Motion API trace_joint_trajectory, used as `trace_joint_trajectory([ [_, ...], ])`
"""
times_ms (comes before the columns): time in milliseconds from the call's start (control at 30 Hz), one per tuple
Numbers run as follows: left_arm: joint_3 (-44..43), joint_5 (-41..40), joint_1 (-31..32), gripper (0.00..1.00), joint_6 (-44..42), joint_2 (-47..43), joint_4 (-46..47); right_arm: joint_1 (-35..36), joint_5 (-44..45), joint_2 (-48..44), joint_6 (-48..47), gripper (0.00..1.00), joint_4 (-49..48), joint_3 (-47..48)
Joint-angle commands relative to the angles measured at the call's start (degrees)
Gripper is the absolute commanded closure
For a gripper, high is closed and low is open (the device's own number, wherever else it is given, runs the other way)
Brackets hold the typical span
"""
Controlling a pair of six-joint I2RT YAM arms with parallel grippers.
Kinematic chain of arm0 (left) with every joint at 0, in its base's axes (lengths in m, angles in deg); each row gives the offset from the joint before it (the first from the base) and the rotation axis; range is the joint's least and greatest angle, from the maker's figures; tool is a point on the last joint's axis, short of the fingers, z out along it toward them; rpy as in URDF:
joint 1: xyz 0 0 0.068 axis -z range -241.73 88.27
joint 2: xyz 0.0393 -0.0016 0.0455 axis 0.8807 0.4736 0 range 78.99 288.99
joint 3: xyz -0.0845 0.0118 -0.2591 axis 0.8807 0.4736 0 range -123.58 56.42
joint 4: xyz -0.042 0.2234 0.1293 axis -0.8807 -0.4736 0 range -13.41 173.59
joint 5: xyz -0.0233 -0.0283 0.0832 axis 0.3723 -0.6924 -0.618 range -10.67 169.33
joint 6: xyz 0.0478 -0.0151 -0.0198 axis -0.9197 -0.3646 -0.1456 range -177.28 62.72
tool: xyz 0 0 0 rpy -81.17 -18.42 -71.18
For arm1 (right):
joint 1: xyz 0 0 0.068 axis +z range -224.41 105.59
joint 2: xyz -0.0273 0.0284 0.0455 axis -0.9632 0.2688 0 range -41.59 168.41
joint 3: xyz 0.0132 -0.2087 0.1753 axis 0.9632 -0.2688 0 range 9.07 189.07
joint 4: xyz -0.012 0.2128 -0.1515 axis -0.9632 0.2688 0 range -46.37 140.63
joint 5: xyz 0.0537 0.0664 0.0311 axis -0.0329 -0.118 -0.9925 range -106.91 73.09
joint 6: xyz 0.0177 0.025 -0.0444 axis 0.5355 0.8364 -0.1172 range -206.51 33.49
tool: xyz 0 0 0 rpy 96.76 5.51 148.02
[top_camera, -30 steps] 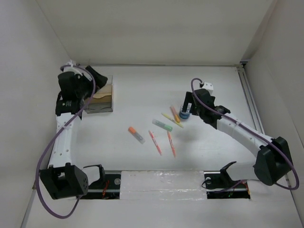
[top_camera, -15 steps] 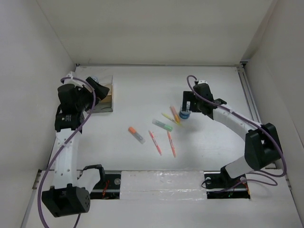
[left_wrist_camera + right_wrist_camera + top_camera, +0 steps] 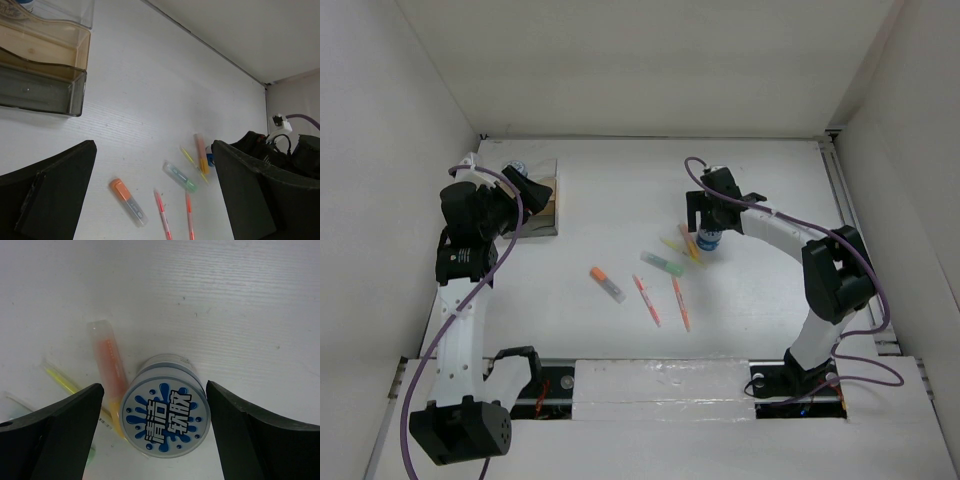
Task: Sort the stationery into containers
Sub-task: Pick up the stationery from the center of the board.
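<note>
The right gripper [image 3: 154,389], jaws apart, straddled the upright blue-and-white cylinder [image 3: 164,421] just beside an orange highlighter [image 3: 109,360] on the worktop [image 3: 620,195], while the left gripper [image 3: 154,145], wide open and empty, hung near the wooden organiser tray [image 3: 40,75] at far left.

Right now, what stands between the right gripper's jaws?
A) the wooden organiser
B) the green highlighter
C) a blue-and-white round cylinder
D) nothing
C: the right wrist view shows the blue-and-white cylinder upright inside the right gripper, whose jaws stand open on either side of it, with an orange pen lying against its left side.
</note>
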Motion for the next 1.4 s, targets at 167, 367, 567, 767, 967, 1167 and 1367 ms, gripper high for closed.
trace_joint_trajectory([
  [167,0.31,2.40,-0.40,0.00,-1.17,-0.67,2.74,1.16,4.68,-0.09,0.12,0.12,3.44,2.23],
  [367,0.31,2.93,-0.40,0.00,-1.17,-1.20,2.74,1.16,5.82,0.43,0.74,0.12,4.14,1.70],
  [567,0.31,3.46,-0.40,0.00,-1.17,-1.20,3.27,1.16,5.83,0.43,0.74,0.23,4.14,1.69],
  [767,0.31,3.46,-0.40,0.00,-1.17,-1.20,3.27,1.16,4.78,0.43,0.74,0.38,4.14,1.70],
  [967,0.31,3.46,-0.40,0.00,-1.69,-1.20,3.27,1.16,4.24,0.43,0.74,0.86,4.14,0.55],
  [1167,0.31,6.77,1.17,0.00,-2.92,-1.20,4.14,1.16,3.72,-3.95,1.27,1.00,4.75,1.26],
  [1367,3.99,17.34,1.18,0.00,-3.63,-1.21,12.56,1.16,3.72,-10.20,0.04,1.00,10.20,8.54],
])
